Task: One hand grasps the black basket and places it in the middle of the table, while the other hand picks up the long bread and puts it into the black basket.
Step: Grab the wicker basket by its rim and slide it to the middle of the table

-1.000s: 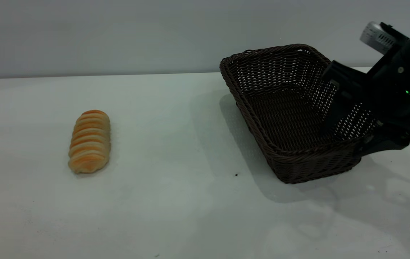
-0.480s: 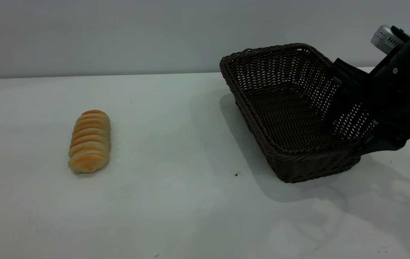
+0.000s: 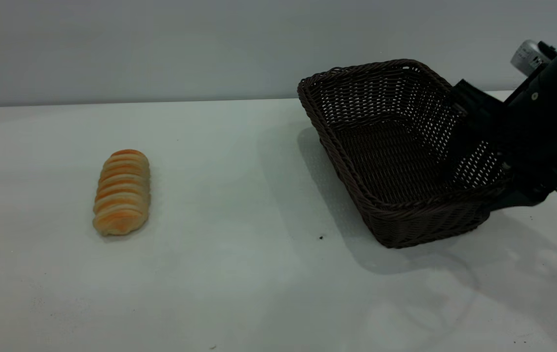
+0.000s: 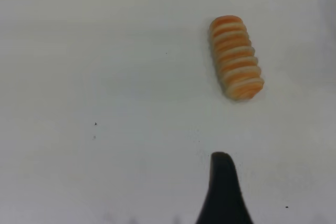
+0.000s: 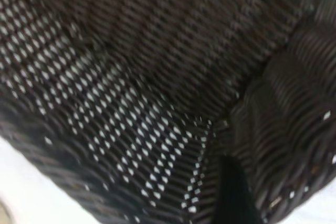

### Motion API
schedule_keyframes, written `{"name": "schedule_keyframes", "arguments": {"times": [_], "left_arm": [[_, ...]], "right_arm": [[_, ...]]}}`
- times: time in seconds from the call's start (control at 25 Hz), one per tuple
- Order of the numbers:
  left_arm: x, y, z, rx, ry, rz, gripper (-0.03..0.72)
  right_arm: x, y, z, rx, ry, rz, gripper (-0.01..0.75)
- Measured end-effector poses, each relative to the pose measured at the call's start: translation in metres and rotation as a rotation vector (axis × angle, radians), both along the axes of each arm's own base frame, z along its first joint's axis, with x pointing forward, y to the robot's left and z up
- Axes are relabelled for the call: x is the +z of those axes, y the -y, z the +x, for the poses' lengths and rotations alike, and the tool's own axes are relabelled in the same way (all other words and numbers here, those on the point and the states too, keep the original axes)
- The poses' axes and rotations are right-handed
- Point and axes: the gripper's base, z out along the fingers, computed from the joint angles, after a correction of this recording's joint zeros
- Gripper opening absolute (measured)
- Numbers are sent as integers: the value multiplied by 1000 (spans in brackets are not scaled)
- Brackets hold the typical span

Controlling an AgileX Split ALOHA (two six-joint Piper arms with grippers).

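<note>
The black basket (image 3: 386, 146) stands right of the table's middle, turned at an angle. My right gripper (image 3: 476, 183) is closing on the basket's right wall, one finger inside and one outside. In the right wrist view the basket weave (image 5: 131, 103) fills the frame, with one finger (image 5: 231, 192) against the wall. The long bread (image 3: 122, 191) lies on the table (image 3: 239, 274) at the left, and also shows in the left wrist view (image 4: 236, 57). My left gripper (image 4: 223, 182) shows only as a black tip, above the table and apart from the bread.
A grey wall runs along the table's far edge. A few tiny dark specks (image 3: 321, 237) dot the tabletop. Bare tabletop lies between the bread and the basket.
The right arm has shifted slightly to the right while closing on the basket wall. The basket has barely moved, and the bread has not moved.
</note>
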Motion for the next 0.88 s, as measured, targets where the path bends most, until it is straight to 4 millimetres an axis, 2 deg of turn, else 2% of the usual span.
{"name": "schedule_keyframes", "arguments": {"times": [0.52, 0.72, 0.88], "left_arm": [[0, 0, 0, 0, 0, -1, 568], [0, 0, 0, 0, 0, -1, 568], [0, 0, 0, 0, 0, -1, 568]], "right_arm": [[-11, 2, 2, -54, -14, -6, 505], [-23, 4, 7, -89, -17, -25, 505], [-37, 1, 19, -103, -28, -27, 505]]}}
